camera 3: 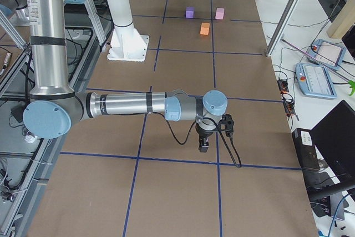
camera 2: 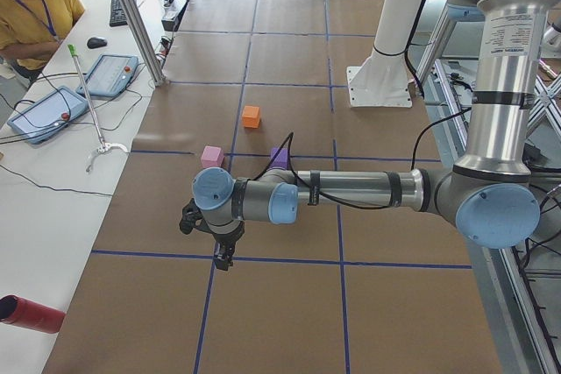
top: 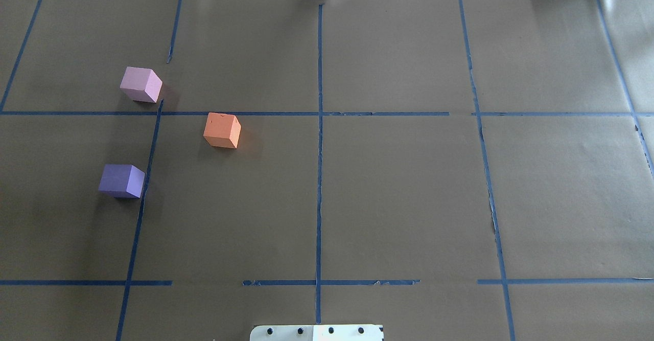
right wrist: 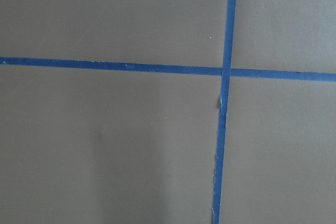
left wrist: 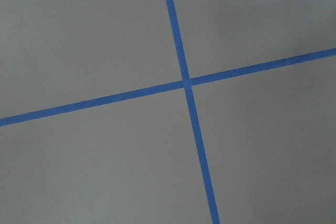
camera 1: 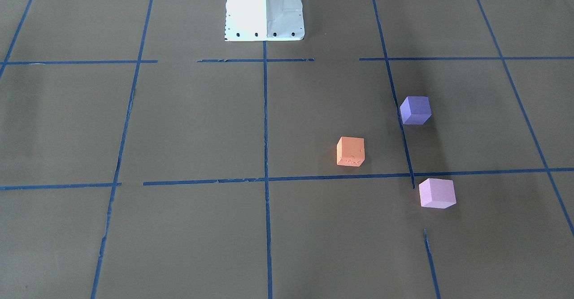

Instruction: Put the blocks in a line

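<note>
The orange block [top: 222, 131] sits on the robot's left half of the table [top: 409, 203], nearest the middle of the three. The pink block [top: 141, 84] lies further left and closer to the far edge. The blue block [top: 121, 181] lies left of the orange one too, but closer to the robot's edge. They mark out a triangle (not a line), and all are apart from one another. Each rests flat on the brown paper. Blue tape [top: 320, 177] divides the paper into a grid. The pink block is just beside one tape crossing, and the blue one is just beside the tape strip running from it toward the robot.

The left gripper [camera 2: 222, 262] hangs over the table toward its left end, beyond the blocks and well apart from them. It points down above a tape crossing. I cannot tell whether its fingers are spread or closed. The right gripper [camera 3: 203, 148] hangs toward the right end, also over a crossing and far from the blocks. Its state cannot be told either.

The white mount [top: 317, 332] stands at the middle of the robot's edge. A red cylinder [camera 2: 31, 314] lies off the paper by the far-left corner.
</note>
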